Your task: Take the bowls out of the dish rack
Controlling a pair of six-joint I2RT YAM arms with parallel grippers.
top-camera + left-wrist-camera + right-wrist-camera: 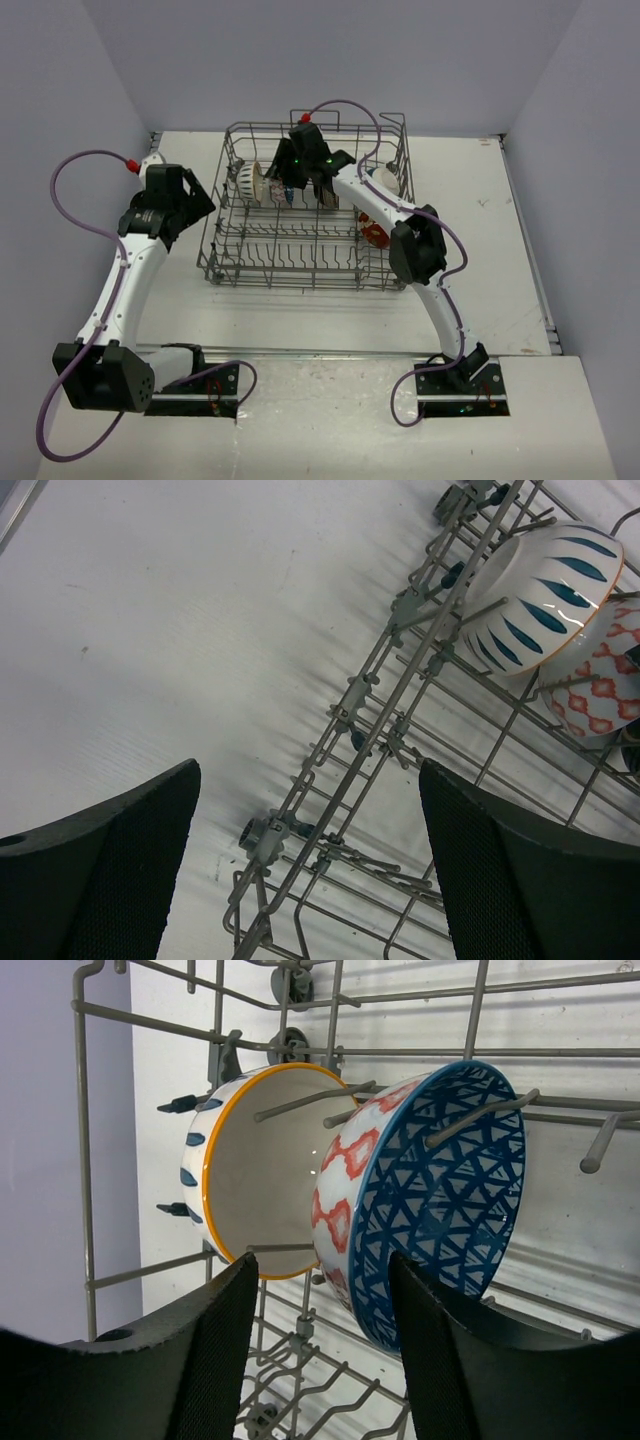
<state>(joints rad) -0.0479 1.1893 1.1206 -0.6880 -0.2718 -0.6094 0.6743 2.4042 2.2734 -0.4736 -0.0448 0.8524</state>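
The grey wire dish rack [235, 262] stands mid-table. At its back left, a white bowl with dark stripes and an orange rim [255, 1175] and a blue-red patterned bowl [440, 1200] lean on edge between tines. My right gripper [325, 1345] is closing inside the rack, and its fingers straddle the lower rim of the blue-red bowl with gaps on both sides. A red patterned bowl [372, 232] sits at the rack's right side. My left gripper [305, 870] hangs open above the rack's left edge [350, 740] and holds nothing. From there the striped bowl [545, 590] shows.
A pale bowl [385, 178] lies at the rack's back right corner. Purple cables [70, 190] loop off both arms. Grey walls close in the white table [480, 250] on the left, back and right. A metal strip [330, 352] runs along the table's near edge.
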